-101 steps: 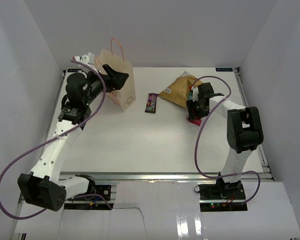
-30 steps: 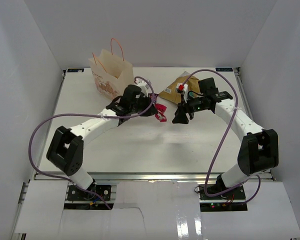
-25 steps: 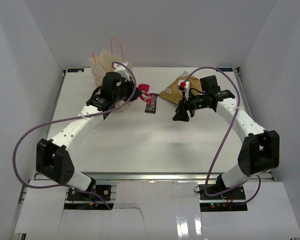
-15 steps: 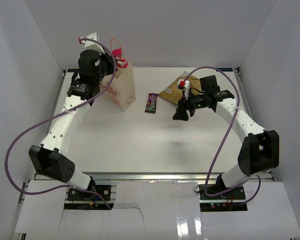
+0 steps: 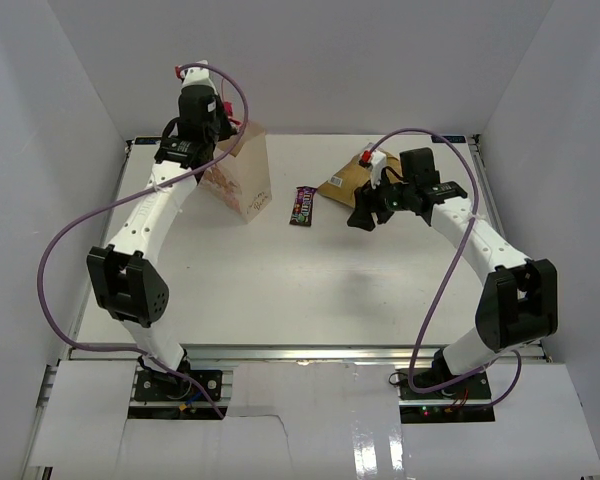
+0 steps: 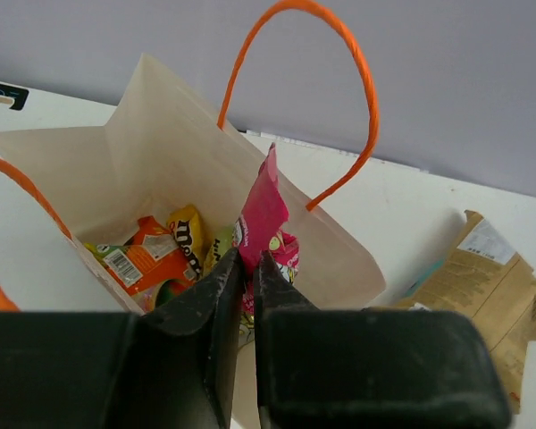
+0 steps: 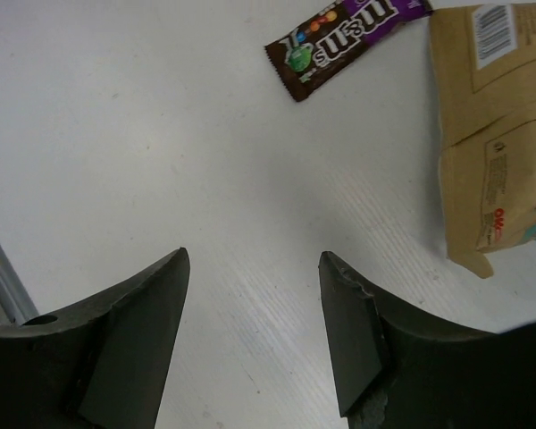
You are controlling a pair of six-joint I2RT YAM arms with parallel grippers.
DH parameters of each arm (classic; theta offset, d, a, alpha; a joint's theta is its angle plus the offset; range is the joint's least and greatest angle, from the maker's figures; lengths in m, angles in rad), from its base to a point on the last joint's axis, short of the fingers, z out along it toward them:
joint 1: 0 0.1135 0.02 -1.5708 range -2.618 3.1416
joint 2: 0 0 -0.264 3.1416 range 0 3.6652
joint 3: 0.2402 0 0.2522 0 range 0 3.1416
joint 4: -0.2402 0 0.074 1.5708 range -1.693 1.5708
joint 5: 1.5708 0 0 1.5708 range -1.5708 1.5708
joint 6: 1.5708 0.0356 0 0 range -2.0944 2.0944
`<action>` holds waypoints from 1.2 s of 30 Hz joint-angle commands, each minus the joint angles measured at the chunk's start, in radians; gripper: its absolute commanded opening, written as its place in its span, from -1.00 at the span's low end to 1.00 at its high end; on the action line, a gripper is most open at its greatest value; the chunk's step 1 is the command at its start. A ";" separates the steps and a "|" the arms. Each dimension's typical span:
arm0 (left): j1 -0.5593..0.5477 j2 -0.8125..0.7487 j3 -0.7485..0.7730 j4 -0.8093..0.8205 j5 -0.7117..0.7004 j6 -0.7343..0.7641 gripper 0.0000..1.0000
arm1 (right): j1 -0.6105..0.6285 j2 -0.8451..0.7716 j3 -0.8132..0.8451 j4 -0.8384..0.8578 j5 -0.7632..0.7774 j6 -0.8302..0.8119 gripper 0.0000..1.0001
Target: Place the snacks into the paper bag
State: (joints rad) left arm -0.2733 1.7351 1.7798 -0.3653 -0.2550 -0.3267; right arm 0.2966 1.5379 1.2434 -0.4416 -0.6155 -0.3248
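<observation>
The cream paper bag (image 5: 248, 180) stands upright at the back left, its mouth open (image 6: 161, 152). My left gripper (image 6: 247, 255) hangs over that mouth (image 5: 223, 125). Its jaws stand a narrow slit apart with a red snack packet (image 6: 263, 210) upright between the tips. Orange (image 6: 138, 259) and yellow (image 6: 189, 234) packets lie inside the bag. A dark brown candy packet (image 5: 302, 205) lies on the table, also in the right wrist view (image 7: 344, 36). The tan chip bag (image 5: 350, 180) lies to its right (image 7: 496, 125). My right gripper (image 7: 255, 259) hovers open and empty beside both (image 5: 360, 220).
White walls close in the table (image 5: 280, 290) at the back and both sides. The bag's orange loop handles (image 6: 339, 54) arch above its mouth close to my left fingers. A metal rail (image 7: 0, 277) shows at the left of the right wrist view.
My left arm carried the red packet from mid-table up and back over the paper bag's mouth. My right gripper rose beside the chip bag, still open.
</observation>
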 commanded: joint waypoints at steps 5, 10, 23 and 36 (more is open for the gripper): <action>0.011 -0.022 0.082 -0.027 0.068 0.011 0.11 | 0.096 0.086 0.045 0.184 0.269 0.305 0.45; 0.009 -0.060 0.125 -0.023 0.250 0.011 0.63 | 0.171 0.223 0.129 0.193 0.283 0.401 0.56; 0.013 -0.692 -0.461 0.081 0.418 -0.100 0.96 | 0.240 0.654 0.525 0.165 0.546 0.566 0.54; 0.013 -1.171 -0.974 0.035 0.381 -0.391 0.96 | 0.265 0.788 0.613 0.241 0.611 0.556 0.14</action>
State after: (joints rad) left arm -0.2646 0.5991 0.8330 -0.3248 0.1333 -0.6342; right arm 0.5476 2.3112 1.8320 -0.2485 -0.0261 0.2283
